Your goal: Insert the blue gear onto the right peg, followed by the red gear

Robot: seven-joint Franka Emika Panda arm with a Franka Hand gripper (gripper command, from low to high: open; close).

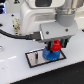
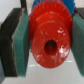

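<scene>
I hold small red toothed gear (image 2: 49,37) edge-on between teal-padded fingers (image 2: 21,40), closed against both its sides; hub bore unobstructed, presumably so peg can pass through. Gripper (image 1: 56,46) hangs directly above wide blue toothed gear (image 1: 49,54), which sits on grey rectangular plate with black rim (image 1: 35,58) on white worktop (image 1: 12,67), likely already on right peg, which I cannot see. Count: one red gear, one blue gear, one plate, one thin dark pin (image 1: 36,56) showing.
</scene>
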